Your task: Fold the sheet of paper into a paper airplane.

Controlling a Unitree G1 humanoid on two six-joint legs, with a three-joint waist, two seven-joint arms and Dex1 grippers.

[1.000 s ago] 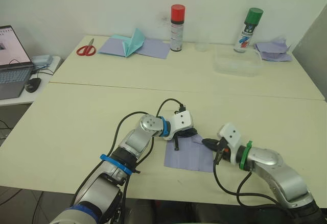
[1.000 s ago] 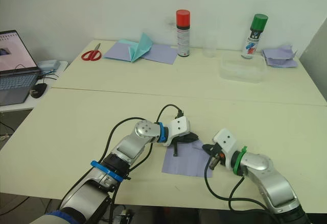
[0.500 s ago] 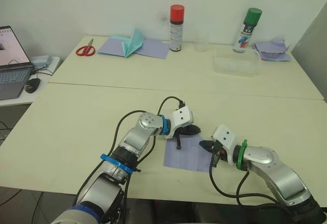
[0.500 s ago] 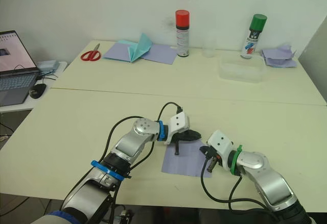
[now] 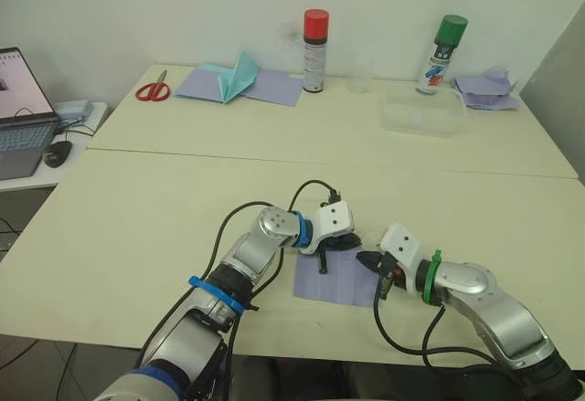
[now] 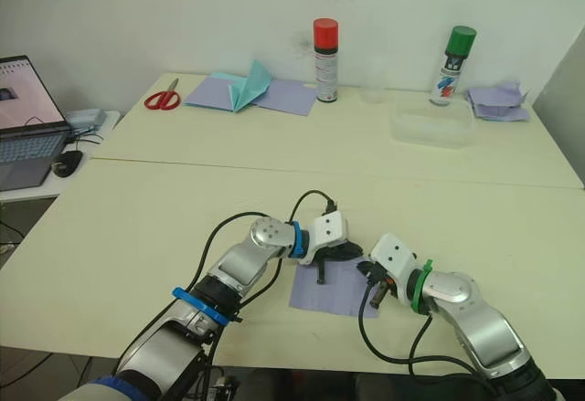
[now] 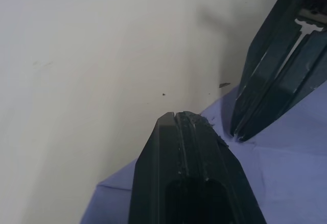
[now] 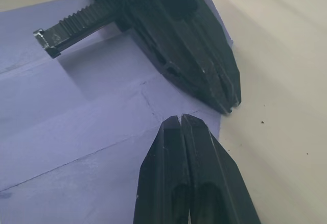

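The sheet of paper lies flat near the front edge of the table, pale lavender with crease lines. My left gripper is shut, and its tips rest at the sheet's far right corner. My right gripper is also shut and comes in from the right, with its tips down on the same corner. The two pairs of tips sit a finger's width apart. Nothing is held between either pair of fingers. The left gripper's toothed rack juts out over the sheet.
Along the back of the table are red scissors, a teal pointed paper shape on lavender sheets, a red-capped spray can, a green-capped spray can, a clear plastic container and crumpled lavender paper. A laptop stands at far left.
My left gripper has shifted slightly right along the sheet's far edge. My right gripper has stayed in place at the corner. The sheet has stayed flat.
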